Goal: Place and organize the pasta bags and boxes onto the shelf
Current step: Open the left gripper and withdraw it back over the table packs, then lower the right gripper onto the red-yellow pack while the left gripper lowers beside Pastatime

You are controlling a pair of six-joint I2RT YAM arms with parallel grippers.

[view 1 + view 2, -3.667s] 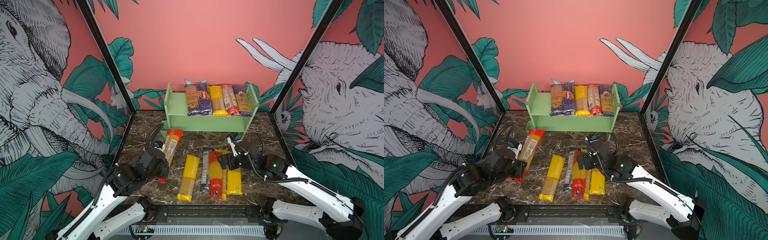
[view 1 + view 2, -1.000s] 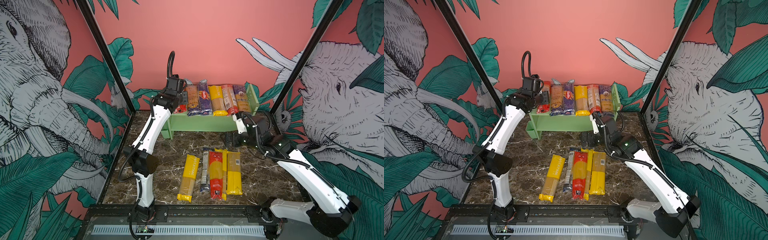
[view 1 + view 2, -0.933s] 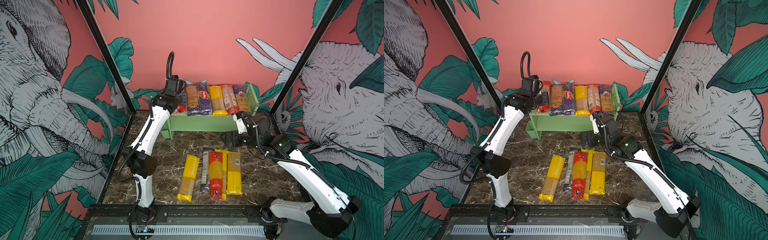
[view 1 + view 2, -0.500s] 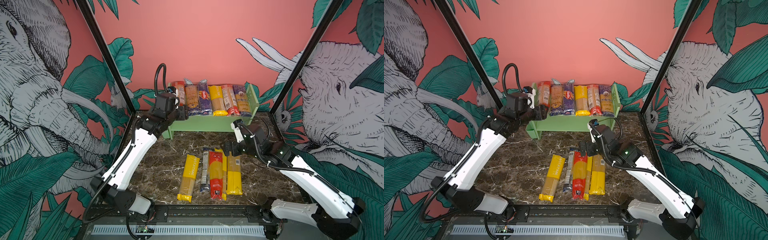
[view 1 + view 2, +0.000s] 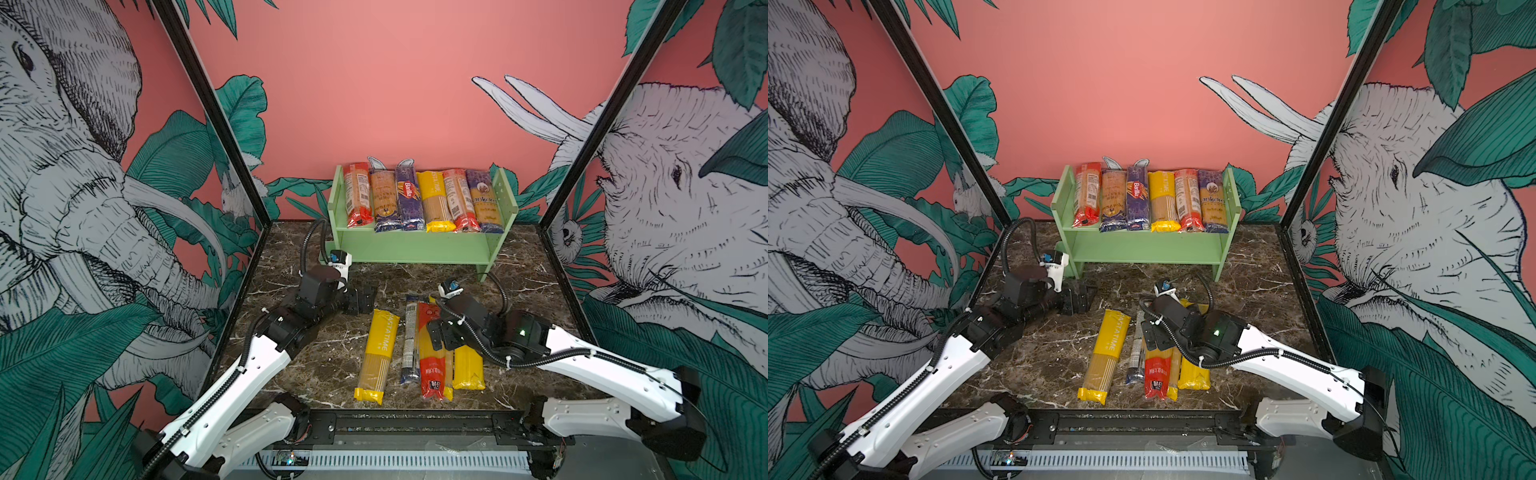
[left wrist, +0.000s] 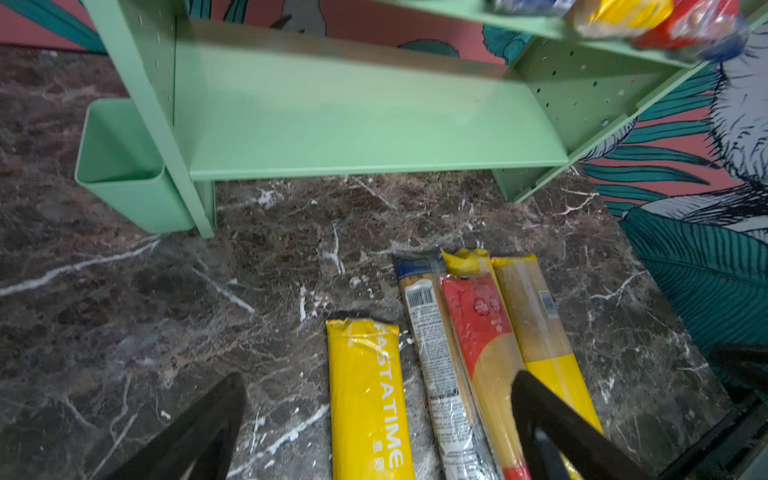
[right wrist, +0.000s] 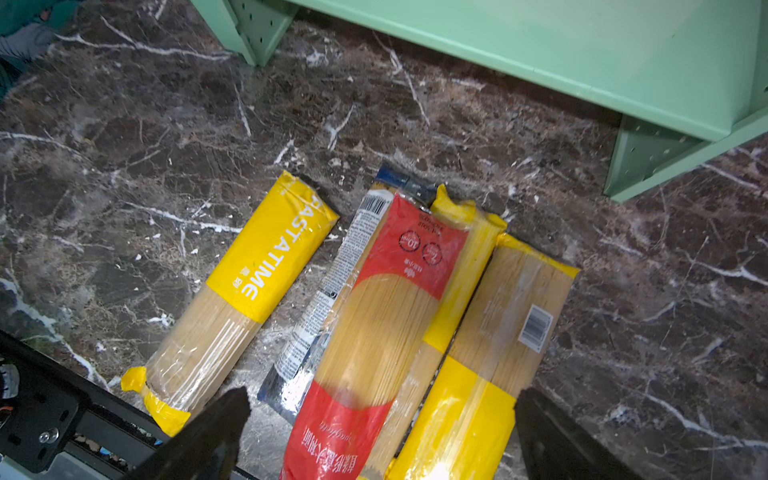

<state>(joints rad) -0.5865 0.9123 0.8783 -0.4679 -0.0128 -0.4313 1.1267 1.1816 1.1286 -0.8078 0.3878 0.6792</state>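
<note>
Six slim glossy packs (image 5: 424, 199) line the flat green shelf (image 5: 415, 249).

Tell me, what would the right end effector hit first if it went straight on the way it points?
Most likely the red-ended spaghetti pack; the open right end effector points down at it, though the gap is unclear.

A red-ended pack (image 5: 358, 195) has been added to the top tier of the shelf (image 5: 415, 249), at its left end, so six are lined up there, not five. The left gripper (image 5: 368, 300) has been opened and drawn back, empty, low before the shelf's left leg. The right gripper (image 5: 438, 338) has been lowered from the shelf's front to the loose packs (image 5: 432, 357).
</note>
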